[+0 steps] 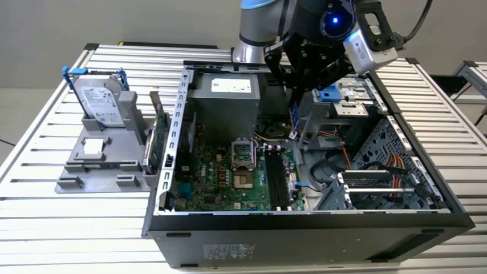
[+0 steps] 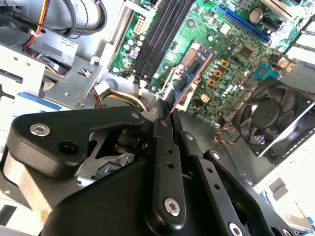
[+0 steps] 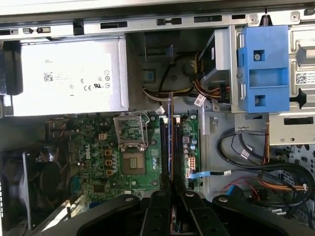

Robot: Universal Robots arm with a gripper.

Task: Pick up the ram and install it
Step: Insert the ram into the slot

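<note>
**A:** Start at the exterior view's left. What's there?

**B:** A silver hard drive (image 1: pixel 99 100) stands in a grey stand (image 1: pixel 95 171) on the slatted tabletop (image 1: pixel 45 228), well apart from the work. Next to it is the open computer case (image 1: pixel 304 242), with the green motherboard (image 1: pixel 220 177) facing up.

**A:** And the ram?

**B:** The ram (image 1: pixel 295 117) hangs edge-down from the hand (image 1: pixel 298 91), raised above the motherboard and not yet seated. In the second wrist view, the hand (image 2: pixel 165 110) pinches the middle of the stick between its fingertips.

**A:** Is it lined up?

**B:** In the first wrist view, its thin edge (image 3: pixel 171 123) seems to run along the black memory slots (image 3: pixel 162 147). I'd say the step needs that line held true: stick parallel to the slot, lower edge level, no twist in the grip.

**A:** Anything further right?

**B:** A blue bracket (image 1: pixel 329 94) sits just beside the hand, with loose cables (image 1: pixel 346 154) below. Drifting that way could snag them.
</note>
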